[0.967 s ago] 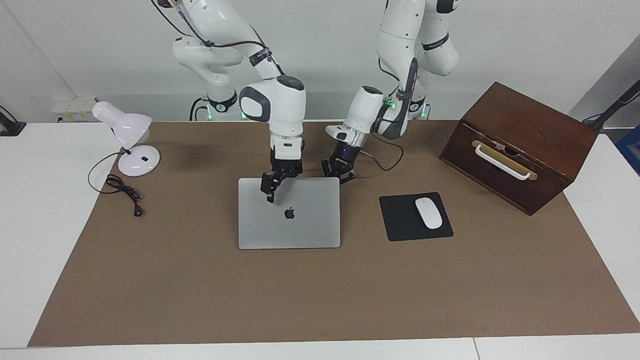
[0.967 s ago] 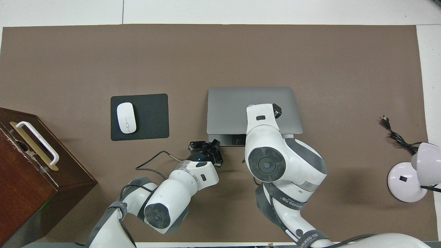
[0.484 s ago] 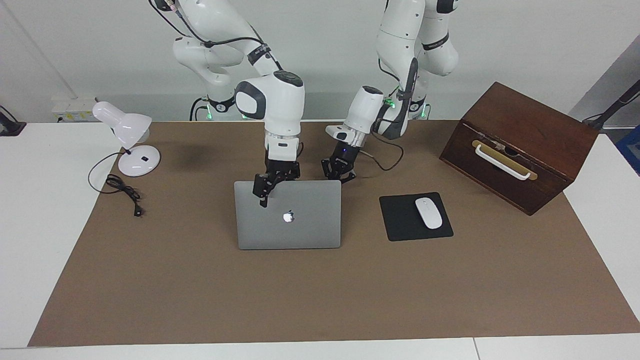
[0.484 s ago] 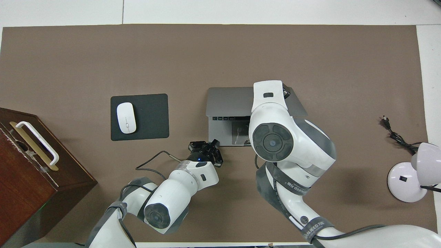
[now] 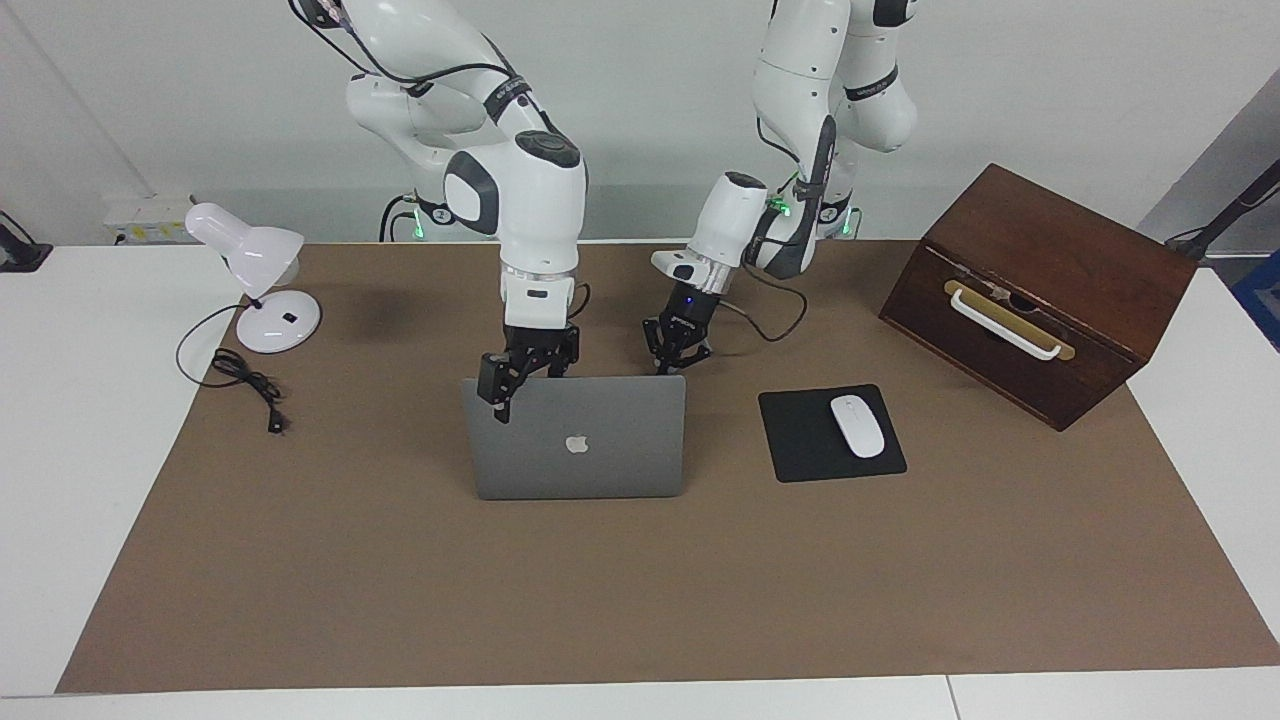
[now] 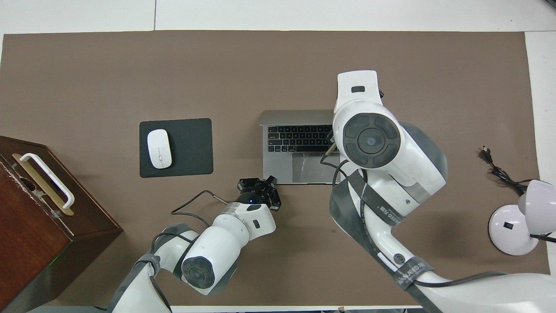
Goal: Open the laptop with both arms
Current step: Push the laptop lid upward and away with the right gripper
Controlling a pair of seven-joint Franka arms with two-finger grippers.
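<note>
- Where your laptop (image 5: 578,440) stands mid-mat, its lid is raised near upright, the apple logo facing away from the robots, the keyboard deck (image 6: 299,150) showing in the overhead view.
- You see the right gripper (image 5: 497,385) at the lid's top corner toward the right arm's end; its fingers are spread wide.
- You find the left gripper (image 5: 677,352) closed with nothing in it, low at the deck's robot-side edge, toward the mouse pad (image 5: 800,440).
</note>
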